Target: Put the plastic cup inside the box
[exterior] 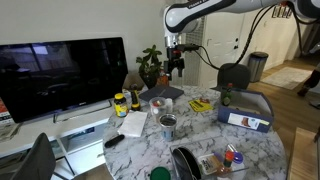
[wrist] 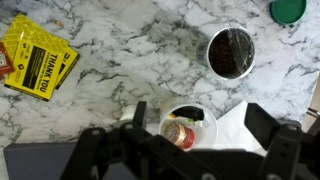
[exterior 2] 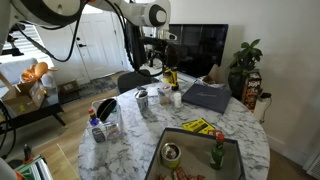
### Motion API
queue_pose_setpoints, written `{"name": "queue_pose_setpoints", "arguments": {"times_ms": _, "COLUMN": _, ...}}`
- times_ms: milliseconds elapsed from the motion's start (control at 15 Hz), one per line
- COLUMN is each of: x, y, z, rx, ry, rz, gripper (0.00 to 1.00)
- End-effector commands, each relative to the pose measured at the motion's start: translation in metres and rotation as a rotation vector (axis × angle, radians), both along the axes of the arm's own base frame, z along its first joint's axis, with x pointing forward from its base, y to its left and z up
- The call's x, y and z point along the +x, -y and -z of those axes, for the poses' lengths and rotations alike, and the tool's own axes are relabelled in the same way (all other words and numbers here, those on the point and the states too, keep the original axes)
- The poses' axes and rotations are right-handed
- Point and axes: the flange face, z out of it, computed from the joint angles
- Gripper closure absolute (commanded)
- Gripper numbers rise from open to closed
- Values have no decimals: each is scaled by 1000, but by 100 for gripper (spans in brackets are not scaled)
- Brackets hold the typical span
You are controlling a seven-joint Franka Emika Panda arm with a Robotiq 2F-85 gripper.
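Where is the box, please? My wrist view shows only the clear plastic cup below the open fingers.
Observer: The blue-grey box stands at the edge of the table, beyond the yellow leaflet as seen from the clear plastic cup.
Operator: Thank you. Is the gripper close to the cup yet?
Observer: No. In both exterior views the gripper hangs high above the table, well clear of the cup.
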Motion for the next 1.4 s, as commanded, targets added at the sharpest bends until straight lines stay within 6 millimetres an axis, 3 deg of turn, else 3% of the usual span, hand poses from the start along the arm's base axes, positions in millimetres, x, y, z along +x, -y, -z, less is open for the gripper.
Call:
{"name": "queue_pose_setpoints", "arguments": {"times_ms": 0, "x": 10, "y": 1, "z": 14, "rx": -15, "ry": 29, "rz": 11, "gripper": 0}}
{"name": "queue_pose_setpoints", "arguments": {"times_ms": 933, "x": 70, "y": 19, "z": 142, "rx": 21, "ry": 75, "rz": 176, "gripper": 0}}
{"name": "queue_pose_setpoints", "arguments": {"times_ms": 1000, "x": 69, "y": 20, "z": 148, "rx": 62, "ry": 35, "rz": 169, "gripper": 0}}
{"name": "queue_pose_setpoints", "arguments": {"times_ms": 1067, "x": 61, "y": 17, "z": 135, "rx": 14, "ry": 60, "rz": 141, "gripper": 0}}
{"name": "queue_pose_setpoints", "arguments": {"times_ms": 1333, "x": 68, "y": 20, "z": 149, "rx": 36, "ry": 55, "rz": 158, "gripper": 0}}
